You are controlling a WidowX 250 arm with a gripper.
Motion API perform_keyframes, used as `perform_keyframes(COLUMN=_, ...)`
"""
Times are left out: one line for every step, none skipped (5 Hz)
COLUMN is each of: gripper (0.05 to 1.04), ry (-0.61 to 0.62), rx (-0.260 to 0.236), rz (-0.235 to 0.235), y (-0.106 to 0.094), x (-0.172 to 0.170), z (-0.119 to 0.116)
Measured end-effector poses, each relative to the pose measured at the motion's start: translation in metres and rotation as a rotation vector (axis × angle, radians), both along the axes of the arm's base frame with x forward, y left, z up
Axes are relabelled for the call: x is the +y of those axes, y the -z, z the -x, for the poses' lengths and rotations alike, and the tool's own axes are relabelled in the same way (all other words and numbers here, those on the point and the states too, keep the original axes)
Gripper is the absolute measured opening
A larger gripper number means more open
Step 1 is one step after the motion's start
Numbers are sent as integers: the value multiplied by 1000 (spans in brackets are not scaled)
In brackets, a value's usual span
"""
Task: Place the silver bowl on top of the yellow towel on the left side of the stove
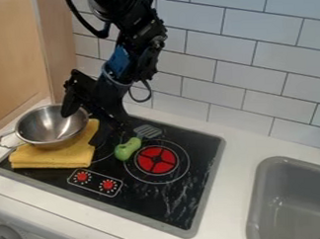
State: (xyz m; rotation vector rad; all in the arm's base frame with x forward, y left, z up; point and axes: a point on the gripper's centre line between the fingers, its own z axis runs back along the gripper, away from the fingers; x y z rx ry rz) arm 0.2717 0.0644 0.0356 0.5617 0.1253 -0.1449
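- In the camera view, my pincer (pixel 81 130) is released, its two fingers well apart with the near rim of the silver bowl (pixel 49 126) between them: one over the bowl's hollow, the other outside it. I judge this spread suits letting go of a thin wall.
- The bowl lies just beside and under my pincer, mouth up, seemingly resting on the yellow towel (pixel 53 156). Part of it overhangs the cloth on the side away from me, so its balance probably depends on how much of its base the folds carry.
- Its wire handle (pixel 9 141) points away from my pincer, which leaves me the bare rim to work at.
- The towel is folded thick, likely as a soft, grippy pad over the slick stove (pixel 145 201).
- Farther from the bowl, on my pincer's other side, a green toy (pixel 127 149) and a slotted spatula head (pixel 148 131) lie near the red burner (pixel 156 159), out of the towel's way.
- The placing looks all but done; I should rise straight, since a sideways brush could tip or drag the bowl.
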Motion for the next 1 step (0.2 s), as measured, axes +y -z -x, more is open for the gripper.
perform_keyframes(gripper=1009, ry=11, rx=-1, rz=16, y=-2, x=-5, z=0)
